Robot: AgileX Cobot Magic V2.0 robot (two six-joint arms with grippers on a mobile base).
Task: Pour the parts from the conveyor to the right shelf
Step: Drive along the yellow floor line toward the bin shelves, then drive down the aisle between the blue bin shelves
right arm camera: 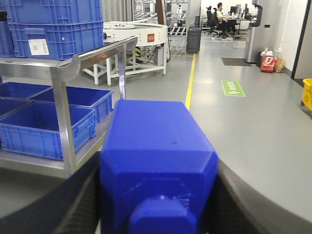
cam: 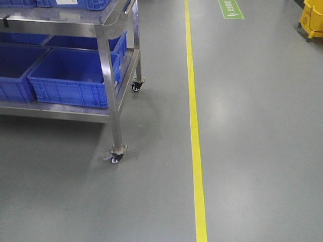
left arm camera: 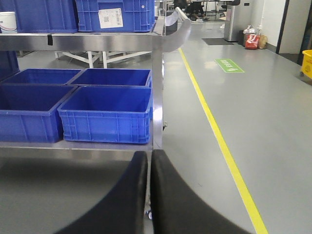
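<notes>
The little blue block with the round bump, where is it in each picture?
Front view: not in it.
Left wrist view: not in it.
Right wrist view: the bright-blue plastic block fills the bottom middle, gripped in the right hand.
Shared landmark: the yellow painted floor line.

Left: shiny stainless-steel wheeled rack (cam: pixel 107 70), lower tier packed with open-topped blue plastic crates (cam: pixel 70 78), narrow gap under upper deck. Right of rack: open grey floor (cam: pixel 252 131) across yellow painted line (cam: pixel 194 126). Far right: yellow plastic bucket (cam: pixel 313 20).
</notes>
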